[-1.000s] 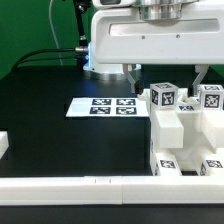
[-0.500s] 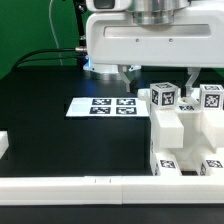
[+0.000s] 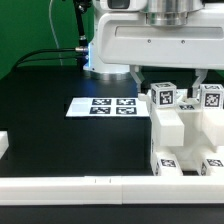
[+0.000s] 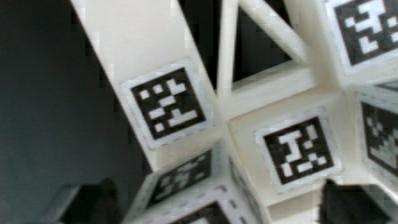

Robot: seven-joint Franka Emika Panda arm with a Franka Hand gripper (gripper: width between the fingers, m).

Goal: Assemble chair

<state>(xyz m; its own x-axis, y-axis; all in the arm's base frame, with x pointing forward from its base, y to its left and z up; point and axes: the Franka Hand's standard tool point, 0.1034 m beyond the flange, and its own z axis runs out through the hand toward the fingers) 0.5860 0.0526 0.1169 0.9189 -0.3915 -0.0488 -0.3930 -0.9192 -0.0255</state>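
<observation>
The white chair parts (image 3: 176, 128) stand bunched at the exterior view's right, with tagged blocks (image 3: 163, 97) on top. My gripper (image 3: 165, 77) hangs just above them, with one dark finger (image 3: 134, 74) on the left of the left tagged block and the other on its right. The jaws are wide apart and hold nothing. In the wrist view the tagged white bars and slabs (image 4: 178, 100) fill the picture, and the gripper (image 4: 214, 205) straddles one of them with its dark fingertips (image 4: 86, 200) on either side.
The marker board (image 3: 103, 105) lies flat on the black table, left of the parts. A long white border rail (image 3: 70, 185) runs along the front edge, and a short white piece (image 3: 3, 146) sits at the left edge. Cables lie at the back left.
The gripper has shifted a little toward the exterior view's right, over the tagged blocks. The jaws have begun to close. The chair parts have not moved.
</observation>
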